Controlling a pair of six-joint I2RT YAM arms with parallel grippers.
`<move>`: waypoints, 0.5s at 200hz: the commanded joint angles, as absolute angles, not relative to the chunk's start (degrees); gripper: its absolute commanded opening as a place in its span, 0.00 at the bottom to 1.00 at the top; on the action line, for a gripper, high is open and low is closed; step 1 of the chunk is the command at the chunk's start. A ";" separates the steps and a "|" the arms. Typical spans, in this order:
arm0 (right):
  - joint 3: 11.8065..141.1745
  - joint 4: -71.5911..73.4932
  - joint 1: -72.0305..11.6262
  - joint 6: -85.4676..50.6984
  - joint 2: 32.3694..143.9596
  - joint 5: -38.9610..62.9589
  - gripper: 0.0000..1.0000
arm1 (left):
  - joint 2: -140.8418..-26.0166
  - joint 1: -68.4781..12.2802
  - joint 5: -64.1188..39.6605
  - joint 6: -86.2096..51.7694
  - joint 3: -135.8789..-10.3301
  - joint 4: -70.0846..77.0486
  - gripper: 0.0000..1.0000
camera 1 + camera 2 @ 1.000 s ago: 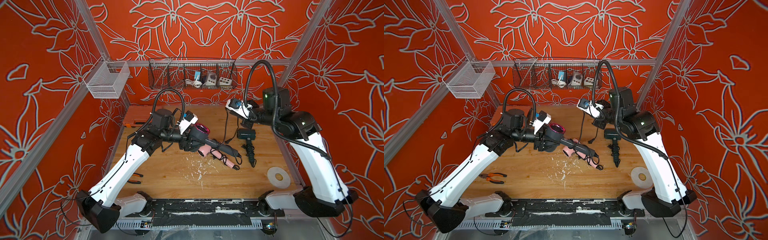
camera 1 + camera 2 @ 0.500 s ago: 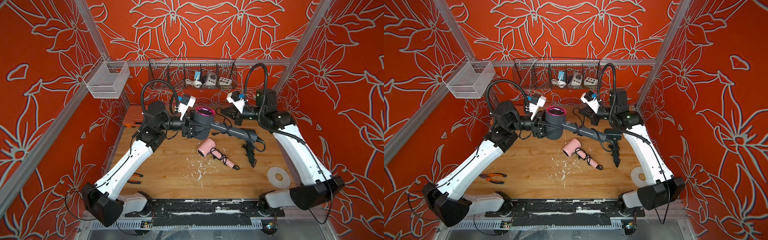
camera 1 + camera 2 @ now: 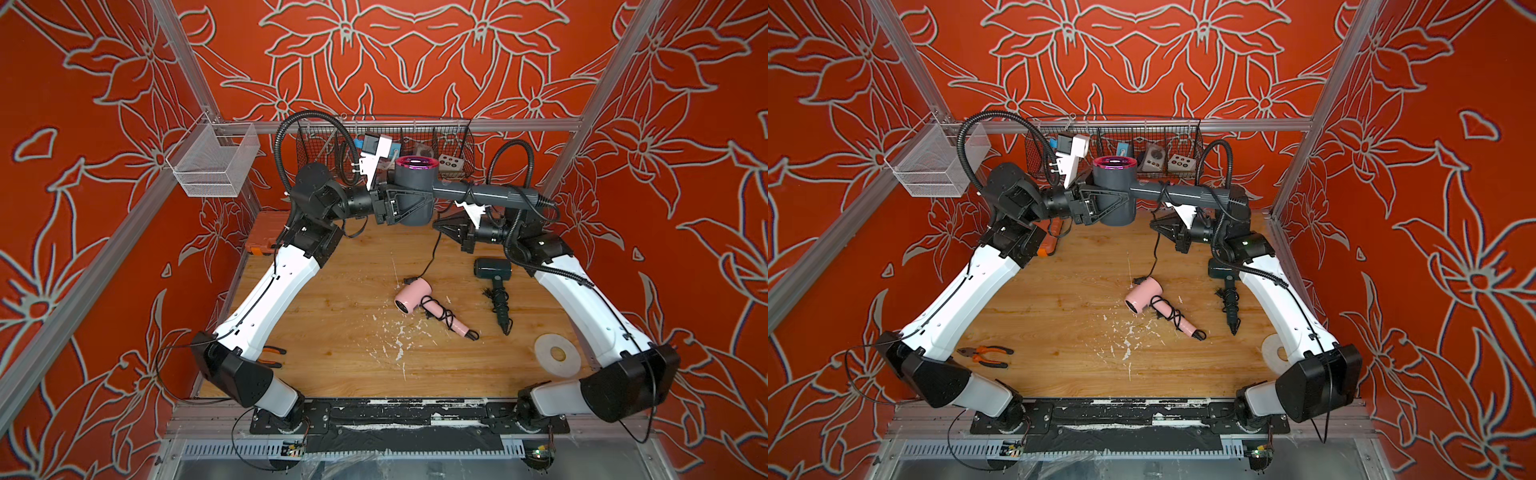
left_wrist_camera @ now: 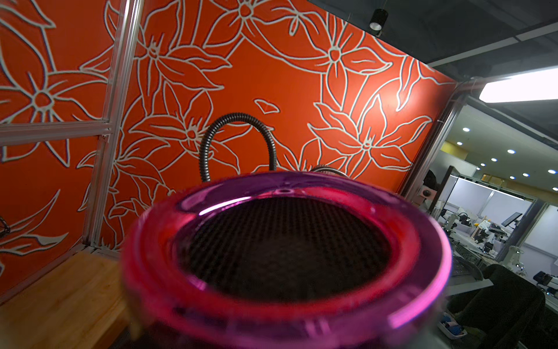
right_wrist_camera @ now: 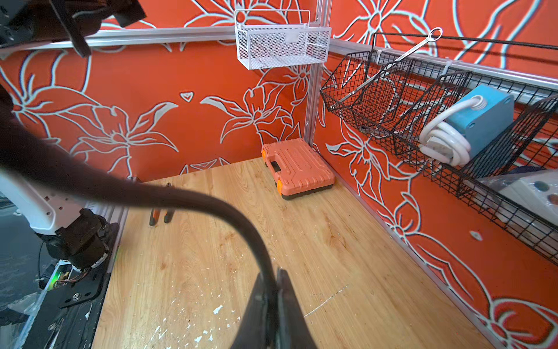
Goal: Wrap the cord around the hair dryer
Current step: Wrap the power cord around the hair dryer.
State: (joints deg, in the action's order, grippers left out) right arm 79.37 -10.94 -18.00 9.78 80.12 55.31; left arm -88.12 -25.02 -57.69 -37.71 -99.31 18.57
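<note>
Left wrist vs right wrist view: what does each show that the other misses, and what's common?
Only left wrist: the hair dryer close up, its pink-rimmed mesh end filling the frame, a corrugated cable loop behind it, and the lab room beyond the cell. Only right wrist: the right gripper shut on the black cord, an orange tool case, a white mesh basket, a black wire basket holding a blue box. Both: the wooden table and orange floral wall.
</note>
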 commanded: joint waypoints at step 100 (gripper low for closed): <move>66.69 -4.95 -17.67 7.21 78.57 53.69 0.09 | -89.29 -19.53 -54.28 -45.00 -109.24 30.15 0.00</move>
